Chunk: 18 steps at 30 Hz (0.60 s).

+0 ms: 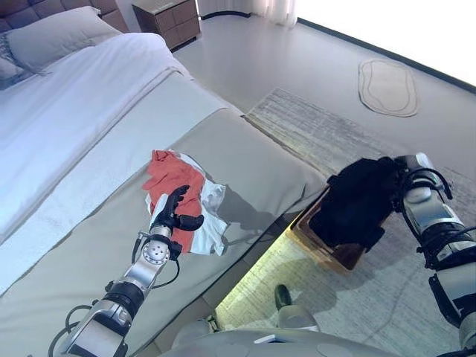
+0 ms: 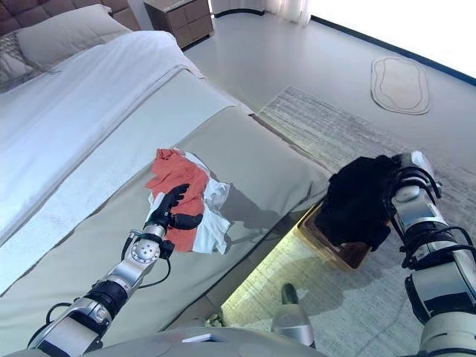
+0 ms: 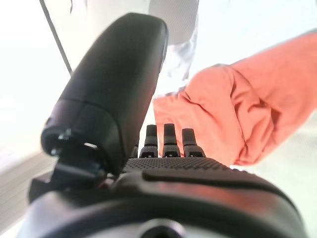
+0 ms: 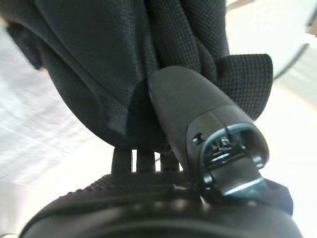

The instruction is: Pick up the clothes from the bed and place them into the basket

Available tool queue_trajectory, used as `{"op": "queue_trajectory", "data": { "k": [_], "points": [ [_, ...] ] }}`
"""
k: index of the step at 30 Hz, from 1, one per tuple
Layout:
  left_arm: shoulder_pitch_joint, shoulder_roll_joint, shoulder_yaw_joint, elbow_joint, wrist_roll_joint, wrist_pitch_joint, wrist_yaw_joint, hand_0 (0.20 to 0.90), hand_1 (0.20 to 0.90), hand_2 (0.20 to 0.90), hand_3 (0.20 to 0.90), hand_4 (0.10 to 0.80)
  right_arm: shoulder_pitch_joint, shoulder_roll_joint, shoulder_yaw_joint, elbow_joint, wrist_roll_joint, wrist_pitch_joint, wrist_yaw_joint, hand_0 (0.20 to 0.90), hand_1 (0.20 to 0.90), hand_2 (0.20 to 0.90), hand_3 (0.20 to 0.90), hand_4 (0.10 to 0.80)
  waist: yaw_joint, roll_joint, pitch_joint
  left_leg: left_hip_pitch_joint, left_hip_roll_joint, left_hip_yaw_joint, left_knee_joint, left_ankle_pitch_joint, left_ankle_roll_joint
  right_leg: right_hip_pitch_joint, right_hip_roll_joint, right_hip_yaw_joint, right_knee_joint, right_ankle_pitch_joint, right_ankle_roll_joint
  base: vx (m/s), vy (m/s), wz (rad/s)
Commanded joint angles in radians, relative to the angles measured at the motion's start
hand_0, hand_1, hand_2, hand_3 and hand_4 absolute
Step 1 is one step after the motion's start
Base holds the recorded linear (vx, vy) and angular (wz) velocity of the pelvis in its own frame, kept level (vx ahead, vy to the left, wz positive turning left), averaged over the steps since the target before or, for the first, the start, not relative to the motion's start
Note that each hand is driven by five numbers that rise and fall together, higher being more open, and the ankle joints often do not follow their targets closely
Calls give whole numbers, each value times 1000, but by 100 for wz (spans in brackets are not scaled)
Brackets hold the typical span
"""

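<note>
— Do we see any writing or labels on the clothes?

— None we can read. Our left hand (image 1: 172, 212) hovers above the orange garment (image 1: 172, 182), fingers straight and thumb spread, gripping nothing. That garment lies crumpled on the bed (image 1: 245, 160) over a white garment (image 1: 214, 216), its long axis running from our hand toward the pillows (image 1: 56, 33).

— And the right side?

— Our right hand (image 4: 198, 119) clamps a black garment (image 2: 361, 197) between thumb and fingers. It hangs down in a bunch, long axis roughly vertical, just above the wooden basket (image 2: 338, 249) on the rug (image 1: 335, 137) beside the bed.
</note>
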Motion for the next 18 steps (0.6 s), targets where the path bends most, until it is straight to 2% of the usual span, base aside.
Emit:
{"op": "queue_trajectory", "data": {
  "k": [1,4,5,6,7,18],
  "points": [
    [-77,26,-25,-48,4,-82,34,900,900,900,900,800,-129,-60,-59,33,-64,-103,-36,300,300,300,200,100,34,-6,-15,62,31,-59,6,-121,-36,-21,12,-7,50,-33,-29,-41,9,0],
    [-71,22,-27,-53,0,-90,31,900,900,900,900,800,-120,-56,-55,69,-81,-109,-36,300,300,300,200,100,37,5,-7,59,28,-63,6,-119,-37,-22,9,-8,47,-33,-30,-41,11,2],
    [-72,20,-31,-53,-3,-93,34,900,900,900,900,800,-117,-53,-56,83,-86,-104,-34,425,425,425,345,245,38,9,-4,57,28,-64,6,-118,-39,-21,9,-10,45,-33,-30,-28,9,7],
    [-70,19,-33,-54,-4,-95,35,900,900,900,900,800,-111,-51,-59,93,-91,-99,-34,592,592,592,540,440,38,11,-3,57,28,-64,6,-116,-40,-20,8,-12,43,-32,-30,-17,8,9],
    [-67,18,-33,-57,-4,-96,34,900,900,900,900,800,-104,-49,-61,105,-92,-92,-29,900,900,900,900,800,40,13,-3,56,28,-65,6,-115,-40,-18,8,-14,40,-31,-30,-9,7,7],
    [-52,30,-31,-57,-9,-101,22,900,900,900,900,800,-71,-38,-69,137,-95,-82,-10,900,900,900,900,800,52,6,-9,56,34,-69,6,-110,-43,-9,8,-29,35,-30,-33,-1,-1,1]
  ]
}}
